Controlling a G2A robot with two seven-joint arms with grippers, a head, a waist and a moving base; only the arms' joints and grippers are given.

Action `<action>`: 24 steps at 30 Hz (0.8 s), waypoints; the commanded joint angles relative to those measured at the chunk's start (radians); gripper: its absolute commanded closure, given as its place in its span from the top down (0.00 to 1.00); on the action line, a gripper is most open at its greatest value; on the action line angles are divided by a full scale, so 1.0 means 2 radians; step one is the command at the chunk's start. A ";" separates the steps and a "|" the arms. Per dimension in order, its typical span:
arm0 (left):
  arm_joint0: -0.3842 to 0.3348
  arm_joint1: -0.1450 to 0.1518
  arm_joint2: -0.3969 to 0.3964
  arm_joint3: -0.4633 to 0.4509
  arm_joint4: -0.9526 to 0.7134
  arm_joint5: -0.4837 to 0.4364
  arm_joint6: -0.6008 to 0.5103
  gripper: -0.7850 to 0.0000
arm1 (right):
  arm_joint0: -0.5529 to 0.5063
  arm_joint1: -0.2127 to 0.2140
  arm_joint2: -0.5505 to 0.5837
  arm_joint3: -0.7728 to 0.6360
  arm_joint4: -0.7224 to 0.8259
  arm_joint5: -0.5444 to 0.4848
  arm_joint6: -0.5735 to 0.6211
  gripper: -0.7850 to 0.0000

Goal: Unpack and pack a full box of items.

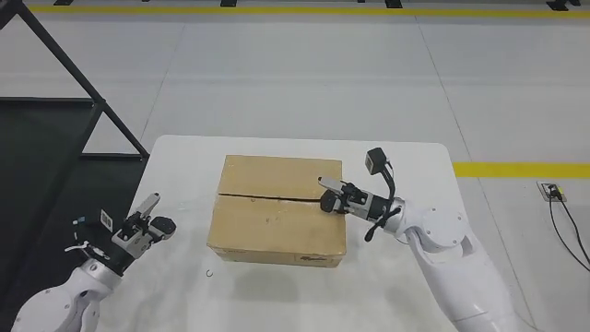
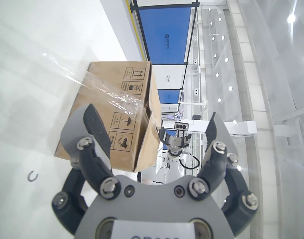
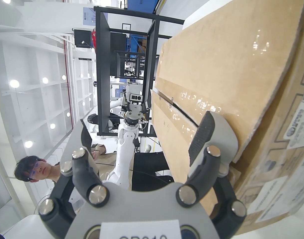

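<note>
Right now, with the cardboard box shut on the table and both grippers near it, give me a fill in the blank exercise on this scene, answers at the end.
1. The brown cardboard box on the white table has its top flaps ____.
2. The right gripper, at the end of the box's top seam, is ____.
3. The left gripper, open beside the box, holds ____.
4. The small dark C-shaped ring lies on the ____.
Missing words: closed; open; nothing; table.

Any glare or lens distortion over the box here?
Left wrist view: a bright streak of glare crosses the box side, and ceiling lamps flare. Right wrist view: tape on the box top glints, straight edges bow. Top view: even light, no glare.
</note>
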 commanded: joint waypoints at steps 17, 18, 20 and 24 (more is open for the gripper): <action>-0.105 -0.015 0.103 0.110 0.014 0.014 0.044 1.00 | 0.006 0.003 -0.010 0.003 0.001 0.008 0.011 1.00; -0.110 -0.016 0.107 0.114 0.013 0.015 0.046 1.00 | 0.007 0.003 -0.010 0.003 0.000 0.009 0.010 1.00; -0.117 -0.018 0.114 0.121 0.014 0.015 0.049 1.00 | 0.007 0.004 -0.011 0.002 0.000 0.010 0.009 1.00; -0.125 -0.020 0.125 0.130 0.015 0.014 0.048 1.00 | 0.007 0.005 -0.012 -0.001 -0.002 0.013 0.008 1.00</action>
